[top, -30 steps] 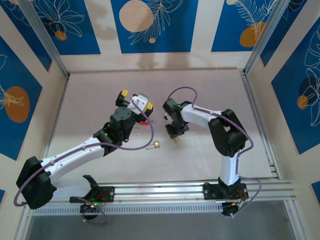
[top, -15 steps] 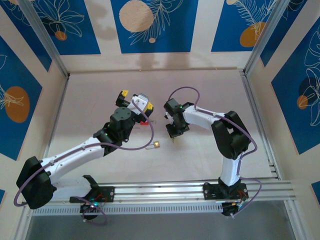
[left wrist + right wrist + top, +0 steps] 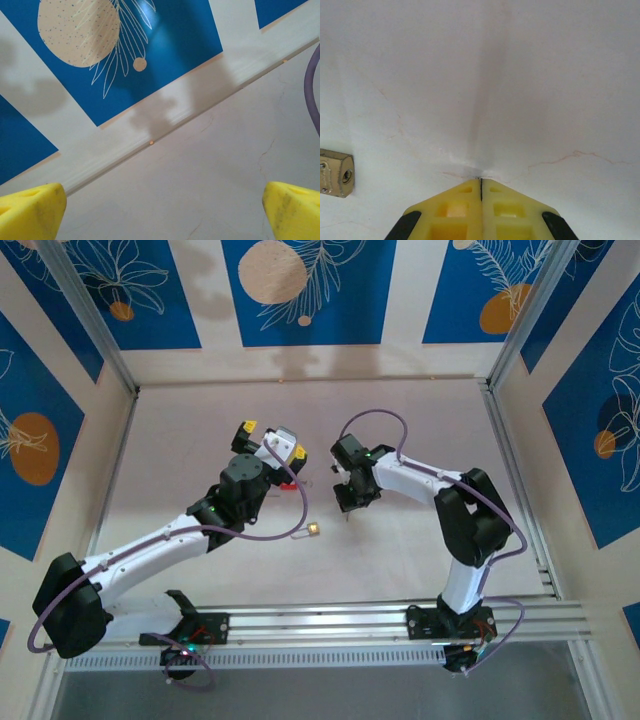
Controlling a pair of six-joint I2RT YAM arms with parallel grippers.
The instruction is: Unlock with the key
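On my top camera the left arm [image 3: 150,550] reaches from its base at the near left diagonally toward the middle of the table [image 3: 420,420]. Its wrist is tipped up, so the left wrist camera looks across the pale tabletop at the blue-and-white patterned back wall [image 3: 150,50]. The right arm [image 3: 460,530] rises from its base at the near right, folds at the elbow and stretches left, with its forearm ending at the table's centre and the wrist pointing down at the surface.

The left gripper [image 3: 272,439] is spread wide. Its two yellow fingers [image 3: 30,212] sit at opposite lower corners of its own wrist view with nothing between them. The right gripper [image 3: 346,508] hangs just above the table, well apart from the left one. In its own wrist view the right gripper [image 3: 481,192] has its yellow fingers pressed flat together, leaving a thin dark seam. That seam is the key seen edge-on.

The padlock [image 3: 314,530] lies on the table between the two arms, just near and left of the right gripper and touching neither claw. The right wrist camera catches the padlock [image 3: 335,172] at its left edge. It is a small brass block lying on its side, with a round hole in the face turned toward the camera. Its shackle is cut off by the frame.
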